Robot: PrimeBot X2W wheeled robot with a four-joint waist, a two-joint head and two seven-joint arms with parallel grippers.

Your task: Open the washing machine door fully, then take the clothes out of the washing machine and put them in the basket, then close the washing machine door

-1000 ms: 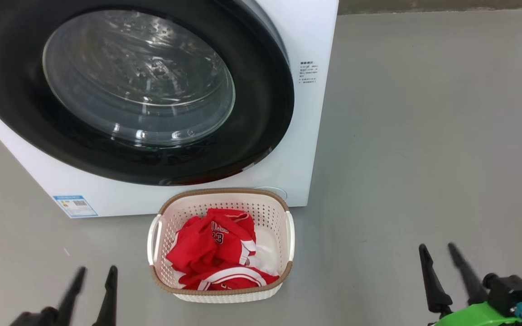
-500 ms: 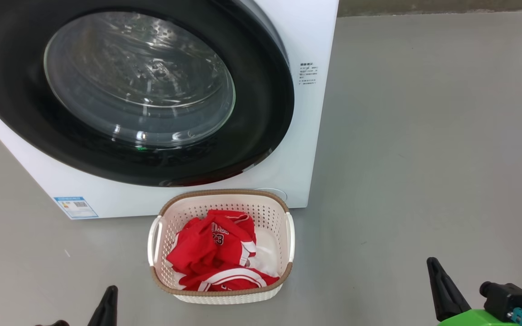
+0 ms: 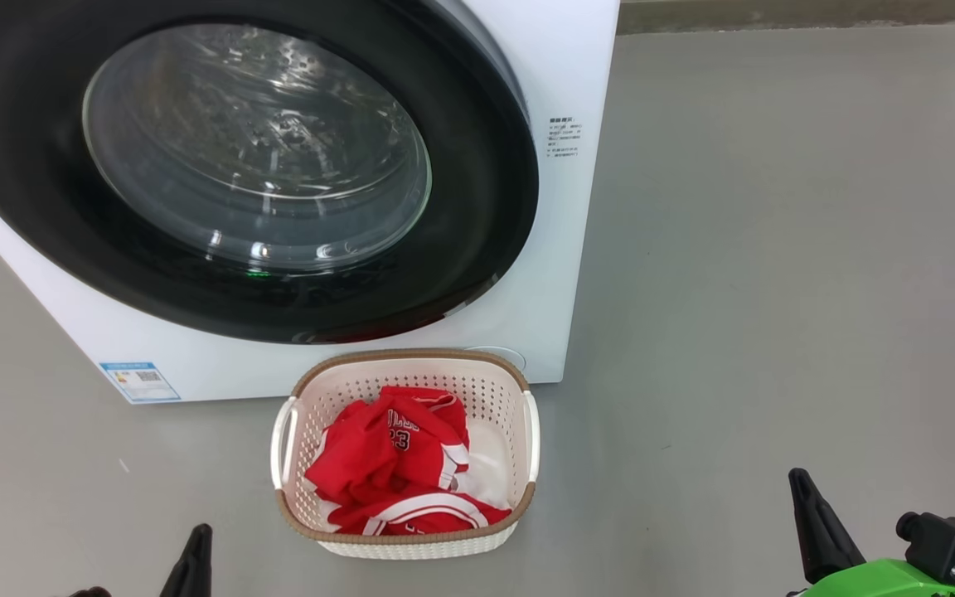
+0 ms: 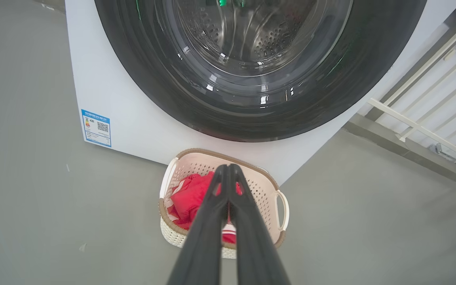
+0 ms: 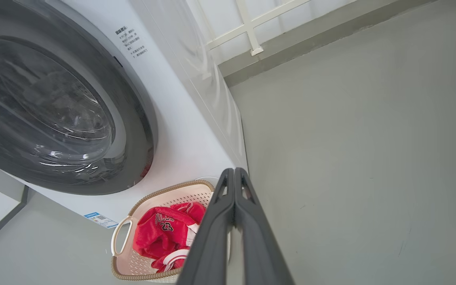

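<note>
Head view: clothes are lying in the basket, washing machine door is sitting closed, and left gripper and right gripper are hanging empty, fingers pressed together.

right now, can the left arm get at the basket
Probably yes: the left gripper, shut, sits low and left of the basket, with nothing standing on the floor between them. It would have to open to grasp the rim.

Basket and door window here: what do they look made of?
The basket looks like moulded cream plastic, matte, given its punched holes; brown rim imitates weave. The window of the washing machine door seems clear glass, glossy with sharp highlights; black rim probably plastic.
</note>
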